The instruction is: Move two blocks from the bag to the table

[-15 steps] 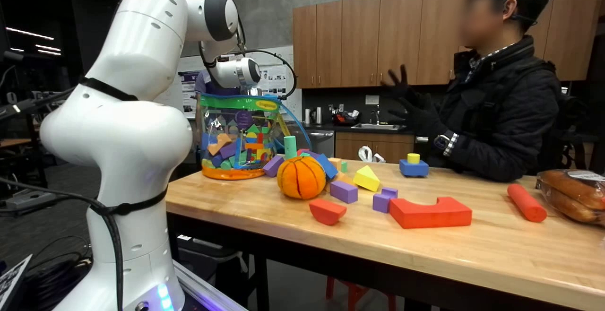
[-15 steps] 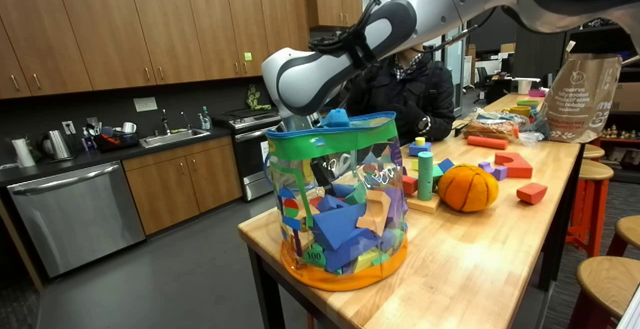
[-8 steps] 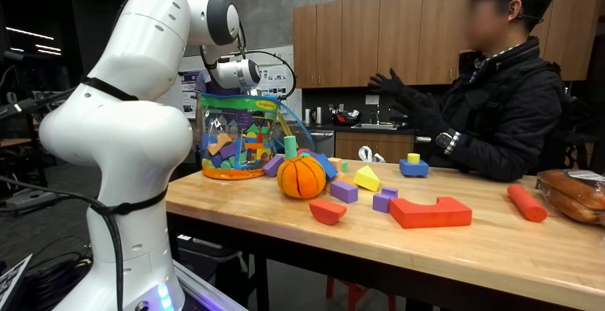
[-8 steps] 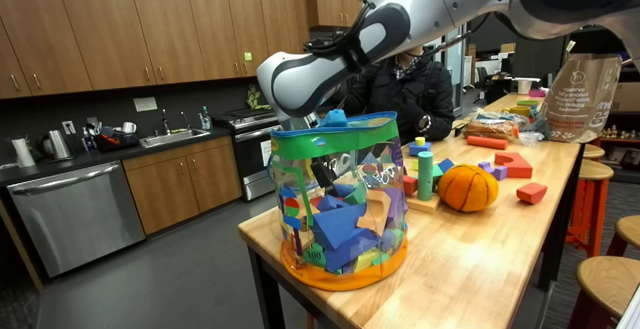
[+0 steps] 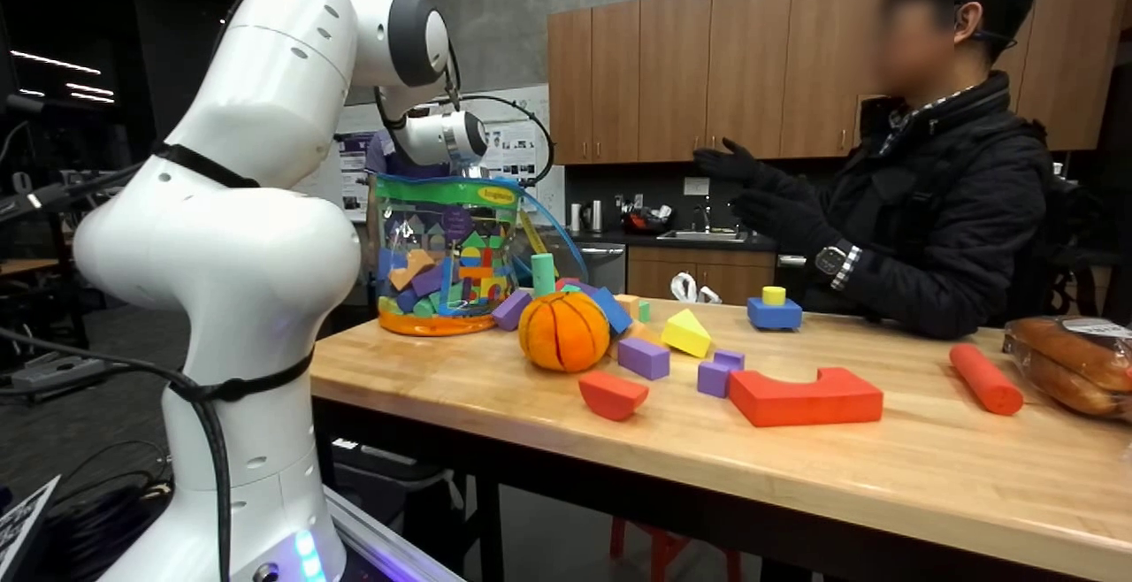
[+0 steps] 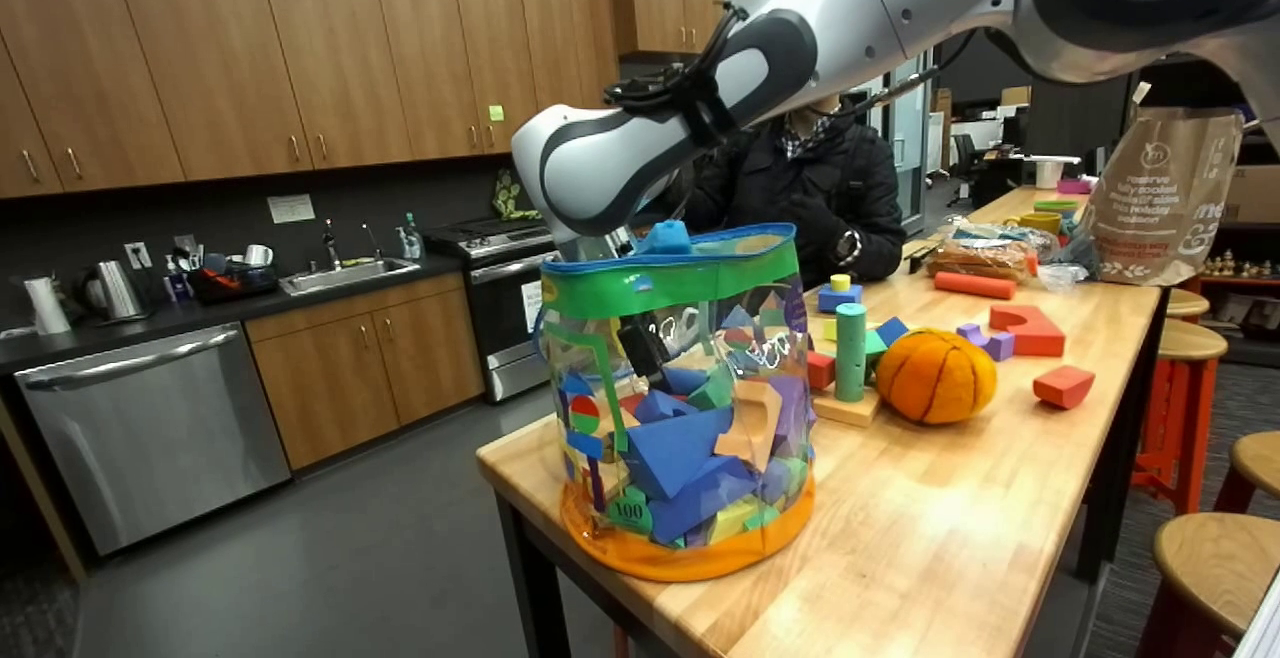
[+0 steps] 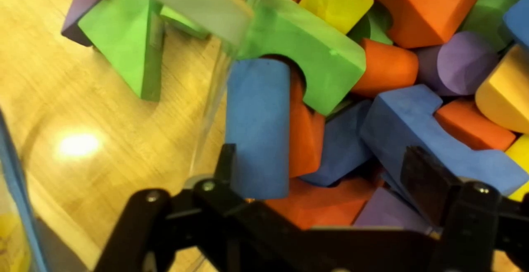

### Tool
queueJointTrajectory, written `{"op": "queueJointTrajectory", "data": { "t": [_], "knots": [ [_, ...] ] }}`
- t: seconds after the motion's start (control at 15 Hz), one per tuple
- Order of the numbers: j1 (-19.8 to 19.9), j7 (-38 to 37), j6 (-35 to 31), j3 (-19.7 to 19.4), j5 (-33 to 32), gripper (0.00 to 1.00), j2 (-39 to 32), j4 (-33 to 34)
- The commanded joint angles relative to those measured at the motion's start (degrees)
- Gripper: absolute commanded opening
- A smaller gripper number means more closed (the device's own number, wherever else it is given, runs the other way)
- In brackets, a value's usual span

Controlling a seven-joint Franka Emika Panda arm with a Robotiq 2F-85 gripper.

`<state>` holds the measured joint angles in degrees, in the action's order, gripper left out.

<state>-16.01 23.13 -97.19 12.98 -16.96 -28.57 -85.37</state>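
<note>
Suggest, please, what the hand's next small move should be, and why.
I'd probably lower the open hand slightly inside the bag: in the wrist view, part of the rounded blue block shows between the spread fingers, not yet gripped, and an exterior view suggests they are only at the top of the pile.

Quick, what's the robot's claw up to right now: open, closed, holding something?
Gripper: open, jaws wide apart, holding nothing, down inside the bag.
</note>
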Motion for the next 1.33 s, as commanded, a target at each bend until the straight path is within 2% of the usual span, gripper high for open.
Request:
{"op": "queueJointTrajectory", "data": {
  "t": [0.0,0.6,0.67,0.73,1.2,1.27],
  "knots": [
    [-0.07,-0.26,-0.28,-0.2,0.13,1.0,-0.25,0.17],
    [-0.18,-1.53,-2.77,-1.76,-0.52,1.0,-5.9,3.98],
    [-0.25,-1.55,-2.71,-1.87,-0.57,0.75,-6.25,4.38],
    [-0.32,-1.56,-2.49,-1.99,-0.63,0.74,-6.66,4.84],
    [-0.44,-3.57,-2.17,-2.84,-0.96,0.23,-5.79,5.25],
    [-0.45,-3.97,-2.49,-2.9,-1.1,0.21,-5.37,4.99]
  ]
}}
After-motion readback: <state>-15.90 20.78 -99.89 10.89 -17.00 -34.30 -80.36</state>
